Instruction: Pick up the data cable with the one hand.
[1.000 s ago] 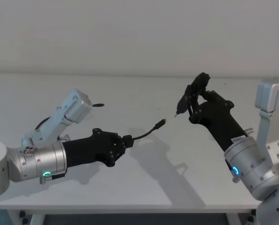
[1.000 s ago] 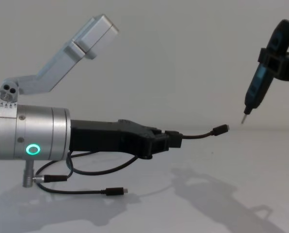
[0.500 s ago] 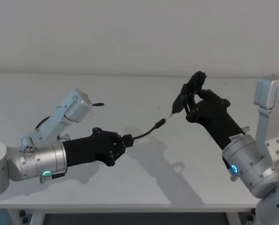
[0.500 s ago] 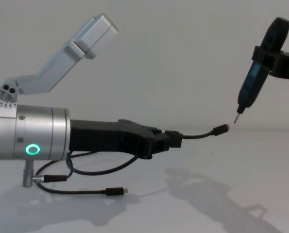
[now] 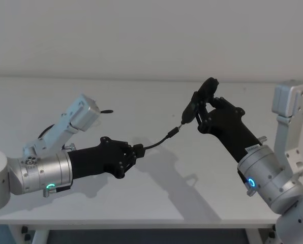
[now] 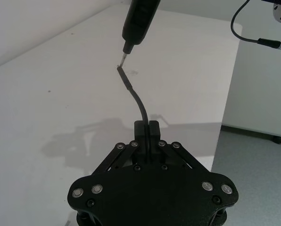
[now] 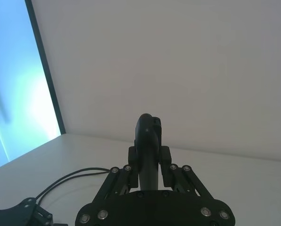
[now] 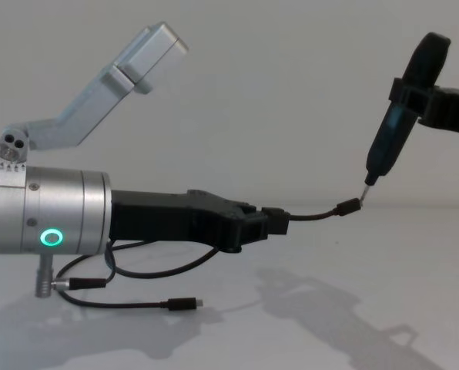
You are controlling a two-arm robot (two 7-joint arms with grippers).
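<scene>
My left gripper (image 5: 138, 152) (image 8: 276, 220) (image 6: 146, 126), black on a silver cylinder with a green ring, is shut on the data cable (image 5: 157, 144) (image 8: 314, 215) (image 6: 137, 100) above the table. A short stretch of cable curves out from its fingers to a free plug (image 8: 350, 206). The rest of the cable loops under the arm to a second plug (image 8: 185, 304) lying on the table. My right gripper (image 5: 201, 113) (image 7: 150, 162) is shut on a slender black tool (image 5: 194, 104) (image 8: 391, 131) (image 6: 140, 19). The tool's pin tip sits at the free plug.
A white table (image 5: 156, 198) spans the scene with a plain wall behind. Its front edge (image 5: 141, 222) is near me. A short black lead with a silver connector (image 8: 69, 285) hangs under the left wrist. In the left wrist view the table ends at an edge (image 6: 227, 99).
The right arm has carried the tool left and down, from well clear of the cable to its free plug. The left gripper and the held cable have not moved.
</scene>
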